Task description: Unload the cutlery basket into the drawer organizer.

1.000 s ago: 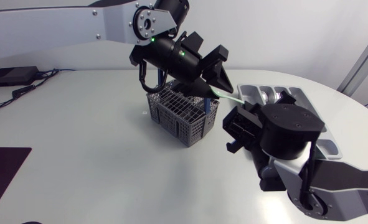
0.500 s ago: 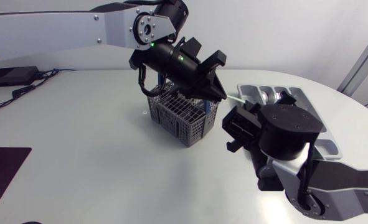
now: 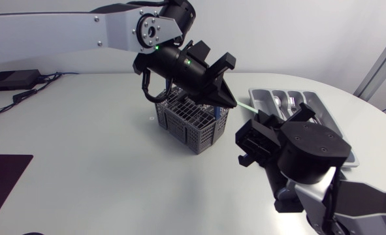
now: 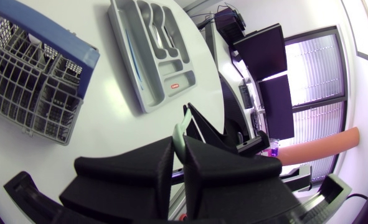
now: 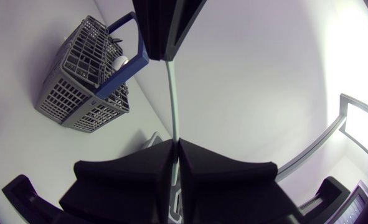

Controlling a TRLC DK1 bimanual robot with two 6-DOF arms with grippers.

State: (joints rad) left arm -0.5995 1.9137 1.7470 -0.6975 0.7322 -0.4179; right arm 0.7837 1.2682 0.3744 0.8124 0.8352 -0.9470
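Now the pale green utensil (image 3: 244, 104) has been carried off the cutlery basket (image 3: 193, 124) and is pinched by both left gripper (image 3: 232, 101) and right gripper (image 3: 257, 119); a handover toward the drawer organizer (image 3: 259, 96) is judged underway.

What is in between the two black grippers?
A thin pale green cutlery piece runs from the left gripper straight to the right gripper. The right wrist view shows it best.

Bare desk (image 3: 81, 150) lies open left and near of the basket (image 3: 193, 123). On its right, the left gripper (image 3: 230, 100) and right gripper (image 3: 258, 117), both clamping a pale green utensil (image 3: 243, 106), block the gap to the organizer (image 3: 255, 94).
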